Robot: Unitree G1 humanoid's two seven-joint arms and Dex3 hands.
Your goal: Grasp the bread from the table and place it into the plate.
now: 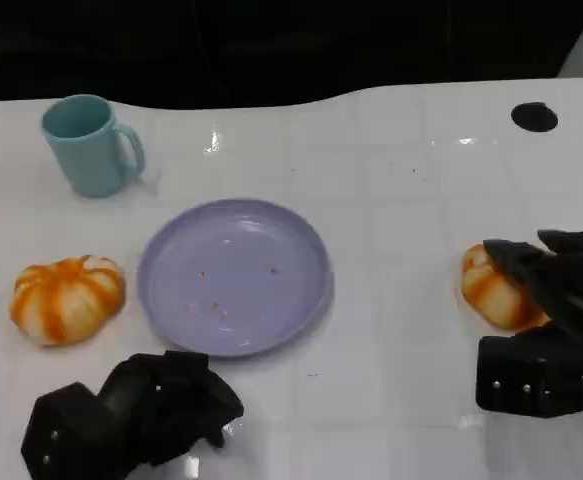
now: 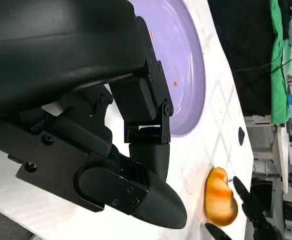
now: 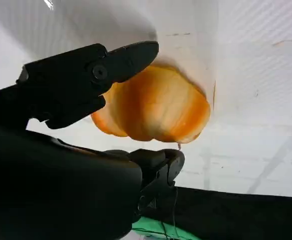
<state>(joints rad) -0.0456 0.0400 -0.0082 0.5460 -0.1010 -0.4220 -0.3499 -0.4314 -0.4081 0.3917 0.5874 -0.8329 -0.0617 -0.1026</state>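
Left hand (image 1: pixel 131 415): matte black, blocky segmented fingers, small silver screws along the casing. Right hand (image 1: pixel 551 320): same black build, rounded shell, pale screw dots.

Two breads (image 1: pixel 67 298) (image 1: pixel 493 290) (orange-striped buns), one purple plate (image 1: pixel 235 275), one teal mug (image 1: pixel 91 145).

Left hand (image 1: pixel 136 410) curled, right hand (image 1: pixel 546 320) spread

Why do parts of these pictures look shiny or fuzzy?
Head view: lamps glare in bright spots on the glossy table. Left wrist view: the near left robot hand is a big, soft dark mass. Right wrist view: the bread is fairly sharp, the right robot hand blurred beside it.
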